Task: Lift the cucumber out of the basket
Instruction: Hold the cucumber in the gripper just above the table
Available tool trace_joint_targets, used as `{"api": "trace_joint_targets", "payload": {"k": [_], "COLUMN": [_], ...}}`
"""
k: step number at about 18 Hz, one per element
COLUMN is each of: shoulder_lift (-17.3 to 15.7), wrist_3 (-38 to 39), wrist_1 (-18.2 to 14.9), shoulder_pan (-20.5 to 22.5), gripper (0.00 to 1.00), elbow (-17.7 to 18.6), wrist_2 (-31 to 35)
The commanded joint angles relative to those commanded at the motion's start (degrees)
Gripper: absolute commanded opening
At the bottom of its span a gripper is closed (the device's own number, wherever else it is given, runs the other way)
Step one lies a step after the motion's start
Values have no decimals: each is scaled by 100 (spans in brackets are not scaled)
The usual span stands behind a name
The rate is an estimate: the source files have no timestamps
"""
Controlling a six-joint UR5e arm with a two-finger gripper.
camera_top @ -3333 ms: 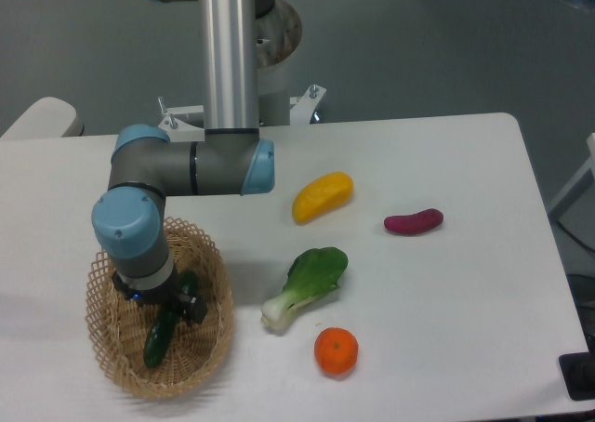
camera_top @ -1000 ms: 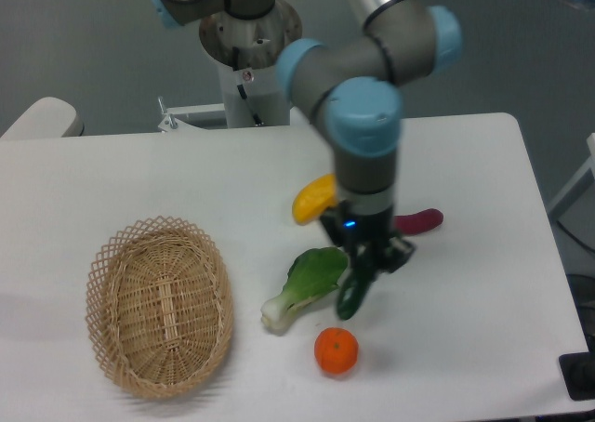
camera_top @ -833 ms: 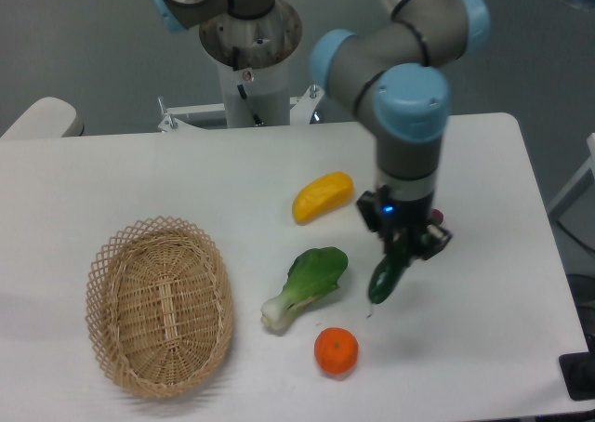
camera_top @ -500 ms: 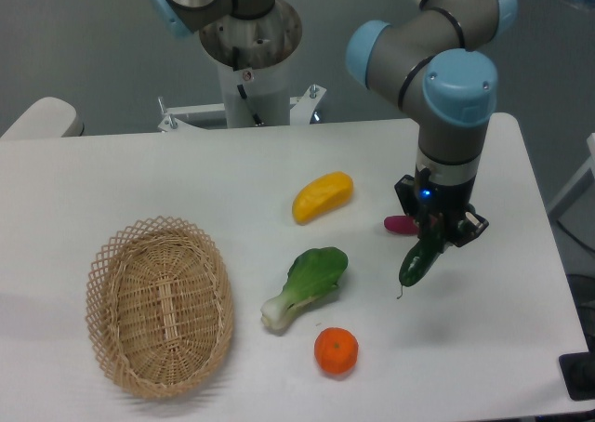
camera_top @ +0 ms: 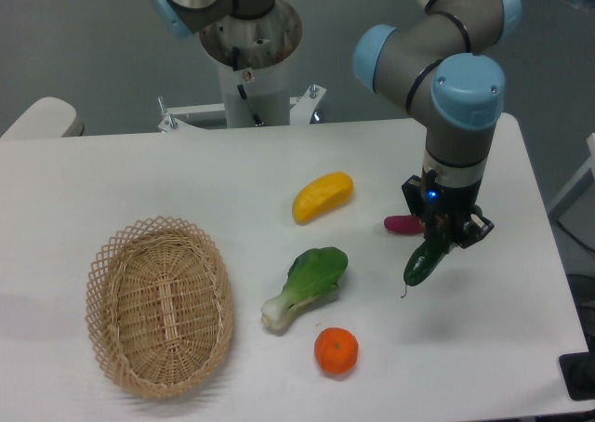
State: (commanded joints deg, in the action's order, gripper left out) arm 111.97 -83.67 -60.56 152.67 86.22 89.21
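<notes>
Since the earlier views, the cucumber [camera_top: 426, 263] has left the basket [camera_top: 158, 306] and crossed the table [camera_top: 139, 180] to the right side, drifting only a touch further right in the last half second. It hangs tilted, lower tip down and to the left, its middle clamped between the fingers of the gripper [camera_top: 444, 240], which are closed tight around it. A faint shadow below suggests it is clear of the tabletop (though how high is hard to judge). Just behind the gripper lies the purple-red vegetable [camera_top: 402, 224], partly hidden. Further left sit the bok choy [camera_top: 307, 287], the orange [camera_top: 336, 350] and the yellow vegetable [camera_top: 323, 196]. The pick looks essentially done; the grip is near the middle, so moving slowly and avoiding sudden wrist turns should keep the cucumber from swinging or slipping.
</notes>
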Motion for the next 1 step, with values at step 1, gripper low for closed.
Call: {"api": "trace_joint_targets", "payload": {"k": [1], "shoulder_lift": [9], "wrist_3": [0], "wrist_1": [9], "shoulder_pan": [0], "gripper": [27], "elbow": [0], "wrist_2": [0]}}
